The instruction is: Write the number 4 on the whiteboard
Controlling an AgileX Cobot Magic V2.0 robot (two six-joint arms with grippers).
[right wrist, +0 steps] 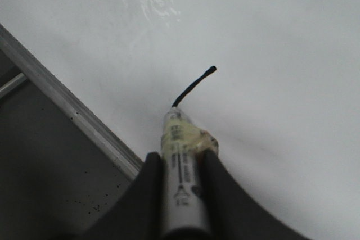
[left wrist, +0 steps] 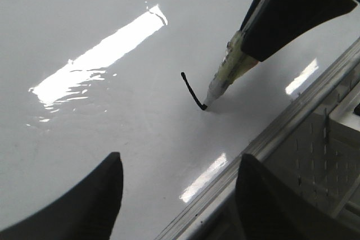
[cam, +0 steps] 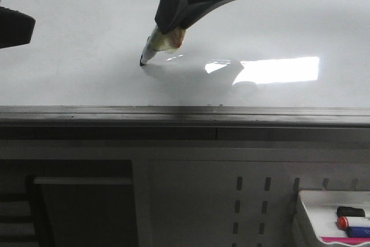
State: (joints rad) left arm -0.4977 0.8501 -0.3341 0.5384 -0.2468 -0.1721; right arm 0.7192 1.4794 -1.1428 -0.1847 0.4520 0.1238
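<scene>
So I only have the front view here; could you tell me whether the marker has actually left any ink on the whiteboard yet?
Observer: Yes. The left wrist view shows a short black stroke ending at the marker tip.
Operator: Thank you. Is the right gripper gripping it firmly?
Observer: The right wrist view shows the right gripper with both fingers closed on the barrel.
Operator: And the left gripper?
Observer: The left gripper is open, holding nothing, over the whiteboard.

right gripper (cam: pixel 173 30): glossy black, curved tapering jaws | left gripper (left wrist: pixel 180 195): black, smooth rounded jaws
</scene>
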